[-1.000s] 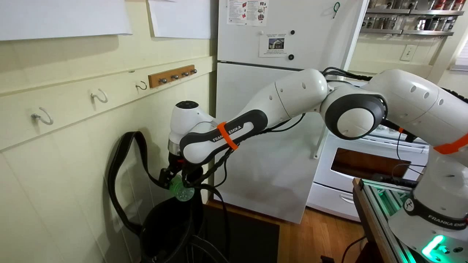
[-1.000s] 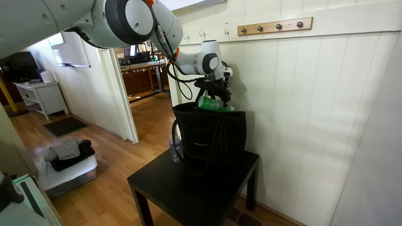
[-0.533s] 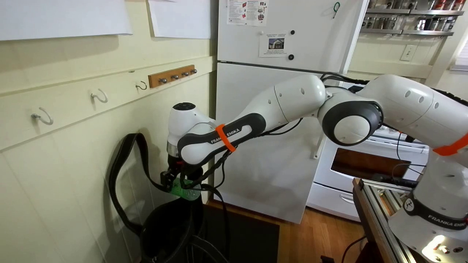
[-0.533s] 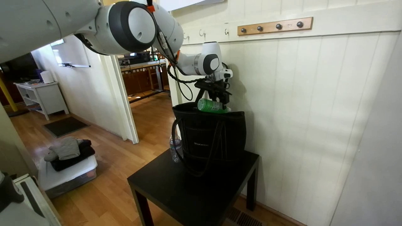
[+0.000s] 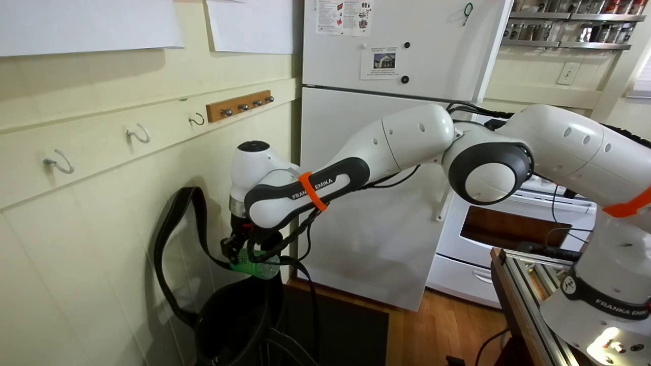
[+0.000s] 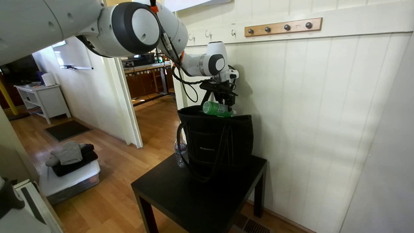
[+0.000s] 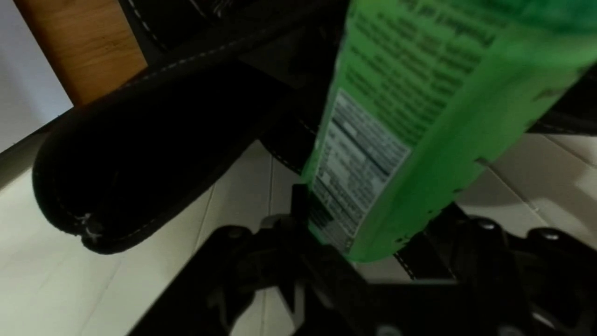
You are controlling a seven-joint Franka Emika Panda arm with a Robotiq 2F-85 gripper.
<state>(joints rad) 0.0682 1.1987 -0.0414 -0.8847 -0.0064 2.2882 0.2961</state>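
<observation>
The hand (image 7: 373, 205) holds the green bottle (image 7: 415, 123) near one end; its smooth plastic looks thin and slippery, so gripping mid-body would likely balance it better.

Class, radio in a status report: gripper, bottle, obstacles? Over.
Gripper closed on green bottle. Bottle tilted at mouth of black bag. Bag strap close by, possibly in the way.

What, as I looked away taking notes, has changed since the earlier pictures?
In an exterior view, the green bottle swung, its bottom end going rightward there; the fingers now appear closed on it. The arm sank slightly at its middle; the base light went from green to whitish. The black bag barely shifted; the table and clear bottle stayed put.
</observation>
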